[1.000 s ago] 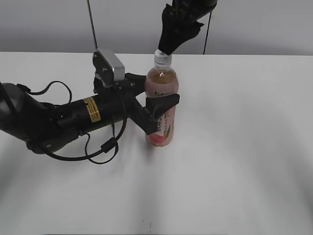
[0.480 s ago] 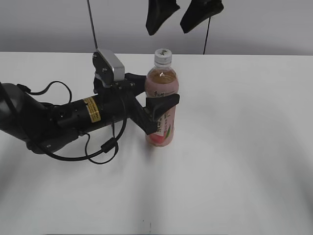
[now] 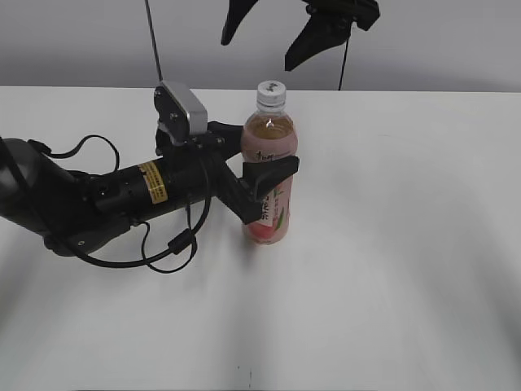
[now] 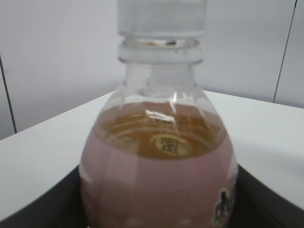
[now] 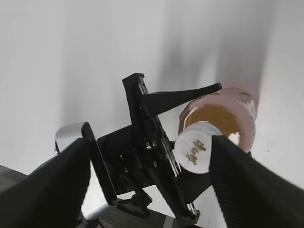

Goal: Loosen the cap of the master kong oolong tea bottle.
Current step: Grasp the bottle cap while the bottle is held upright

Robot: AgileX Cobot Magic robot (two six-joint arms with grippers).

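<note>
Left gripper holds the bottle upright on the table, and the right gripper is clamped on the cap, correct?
Not quite. The left gripper does hold the bottle upright on the table, but the right gripper is open above the cap, not clamped on it. The exterior view shows its fingers spread clear of the cap.

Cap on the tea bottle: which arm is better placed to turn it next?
Right. The right gripper hangs open above the cap, while the left gripper is clamped around the bottle, steadying it upright.

Glossy clear plastic bottle point(image 3: 268, 175); matt white cap point(image 3: 272, 95).
</note>
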